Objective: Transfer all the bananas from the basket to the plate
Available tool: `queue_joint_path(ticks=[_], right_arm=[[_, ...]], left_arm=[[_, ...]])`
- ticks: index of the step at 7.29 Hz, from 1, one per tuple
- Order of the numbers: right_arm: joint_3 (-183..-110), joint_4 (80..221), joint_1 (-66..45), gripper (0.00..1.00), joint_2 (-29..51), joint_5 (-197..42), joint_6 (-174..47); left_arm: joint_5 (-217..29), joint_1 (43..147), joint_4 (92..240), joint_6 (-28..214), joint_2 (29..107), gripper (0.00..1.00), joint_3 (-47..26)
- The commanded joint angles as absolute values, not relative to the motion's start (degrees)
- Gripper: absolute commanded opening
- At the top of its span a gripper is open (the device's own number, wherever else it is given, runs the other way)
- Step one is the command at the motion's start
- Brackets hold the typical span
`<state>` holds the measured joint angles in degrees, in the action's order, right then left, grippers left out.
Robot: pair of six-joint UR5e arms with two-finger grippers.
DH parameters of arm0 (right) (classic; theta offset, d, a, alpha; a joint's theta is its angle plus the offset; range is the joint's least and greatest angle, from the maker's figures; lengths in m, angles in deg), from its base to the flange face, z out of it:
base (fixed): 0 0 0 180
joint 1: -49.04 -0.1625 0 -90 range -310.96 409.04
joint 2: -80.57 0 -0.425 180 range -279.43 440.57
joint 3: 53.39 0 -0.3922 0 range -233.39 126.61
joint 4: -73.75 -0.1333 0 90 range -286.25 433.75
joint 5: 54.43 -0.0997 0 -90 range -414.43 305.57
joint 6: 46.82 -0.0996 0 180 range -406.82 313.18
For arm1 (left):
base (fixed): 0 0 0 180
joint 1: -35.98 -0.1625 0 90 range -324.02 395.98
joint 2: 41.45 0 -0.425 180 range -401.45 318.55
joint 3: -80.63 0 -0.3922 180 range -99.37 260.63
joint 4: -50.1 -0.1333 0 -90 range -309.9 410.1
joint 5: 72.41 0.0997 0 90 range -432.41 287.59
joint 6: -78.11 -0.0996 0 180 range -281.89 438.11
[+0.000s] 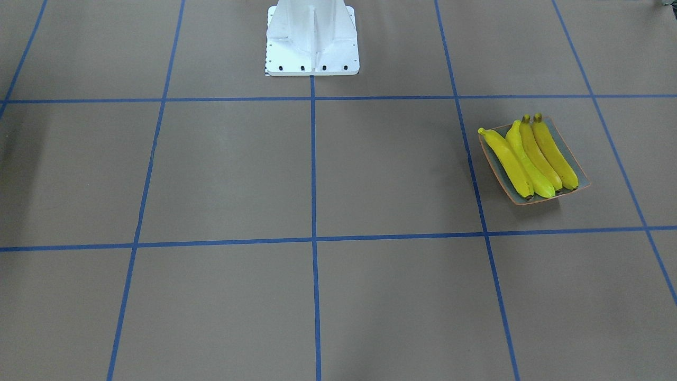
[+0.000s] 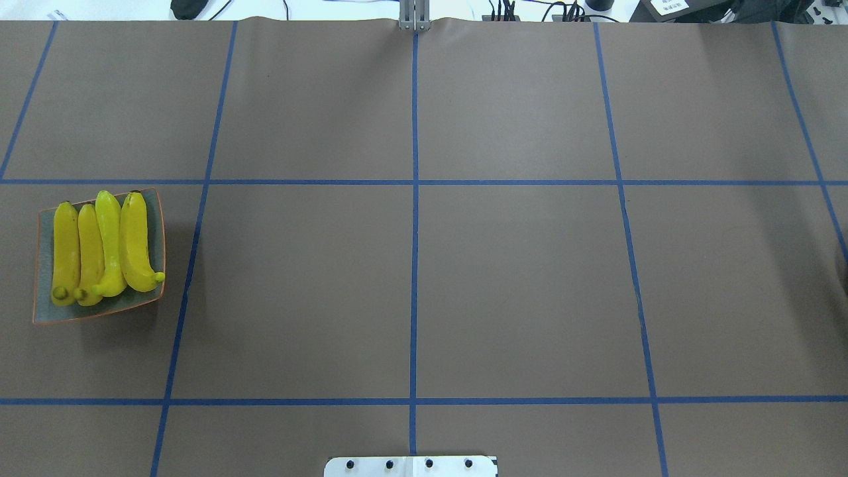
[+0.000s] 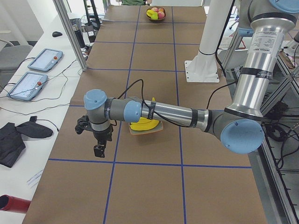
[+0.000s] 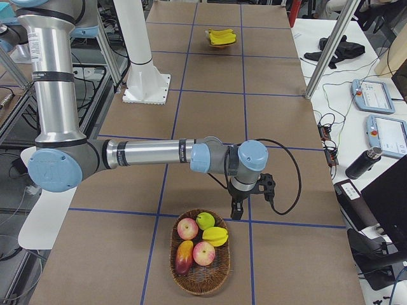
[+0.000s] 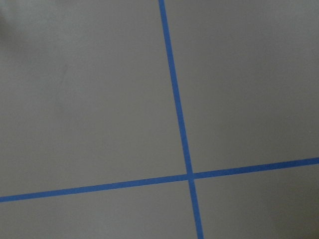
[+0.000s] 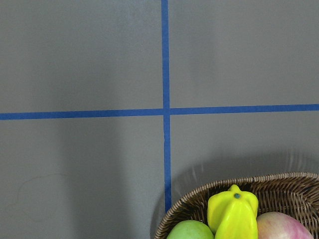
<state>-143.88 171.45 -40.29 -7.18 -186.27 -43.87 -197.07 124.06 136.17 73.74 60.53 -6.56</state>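
**Bananas plated**

Spotted four smooth, curved yellow bananas (image 2: 109, 245) packed side by side on the squarish, orange-rimmed plate (image 2: 99, 307) at the overhead view's left edge. Can't tell the jaws' opening, but nothing held, on left gripper (image 3: 99, 150) and right gripper (image 4: 236, 211).

Plain grey-brown counter (image 5: 84, 94), filling the whole view. Across it, two strips of blue tape: a steep strip (image 5: 174, 94) from top edge down to bottom edge, and a flatter strip (image 5: 94, 189) from left to right, rising slightly (crossing low, right of centre).
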Motion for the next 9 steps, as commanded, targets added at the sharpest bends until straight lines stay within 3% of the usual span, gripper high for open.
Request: queue_joint_path(ticks=[1,3,9], right_arm=[[-140.8,170.7,-44.2,1.0,-8.5,-187.8,-39.9],[-143.2,171.0,-45.4,1.0,-8.7,-192.1,-40.5],[-147.1,171.7,-45.4,1.0,-9.3,-191.7,-45.0]], left_arm=[[-197.6,124.1,135.9,73.4,59.1,1.0,-7.6],[-198.4,124.0,135.9,74.1,56.2,0.99,-11.5],[-198.4,124.0,136.0,74.0,55.8,1.0,-12.0]])
